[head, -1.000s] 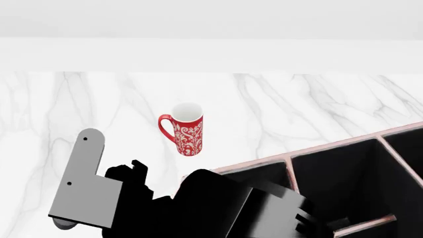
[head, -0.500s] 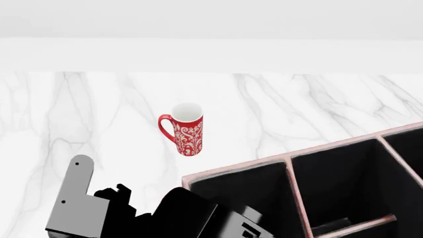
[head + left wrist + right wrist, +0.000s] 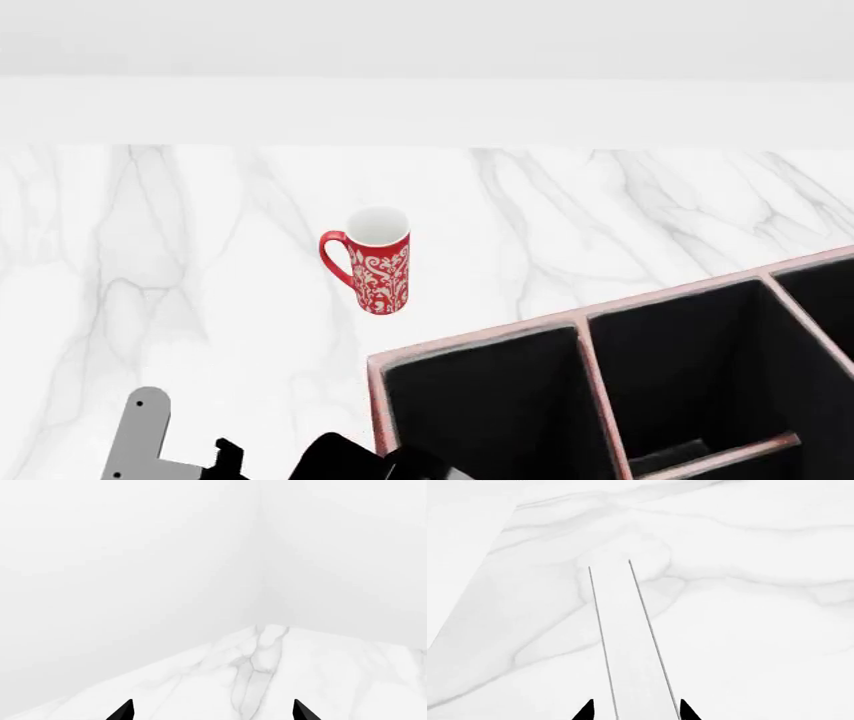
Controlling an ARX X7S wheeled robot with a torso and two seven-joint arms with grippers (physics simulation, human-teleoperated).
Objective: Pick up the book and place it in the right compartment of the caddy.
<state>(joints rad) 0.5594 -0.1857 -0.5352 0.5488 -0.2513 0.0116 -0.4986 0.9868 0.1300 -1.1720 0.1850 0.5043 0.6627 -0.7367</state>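
The right end effector (image 3: 635, 711) seemed open around the book (image 3: 627, 645), the left end effector (image 3: 212, 712) released; carrying it into the caddy (image 3: 481, 341) was to follow the grasp

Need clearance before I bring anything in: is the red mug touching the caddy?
Apart. The head view shows a strip of bare marble tabletop between the red mug's base and the caddy's near rim.

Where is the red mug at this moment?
In the head view, the red mug stands upright on the marble table, left of centre, apart from the caddy corner.
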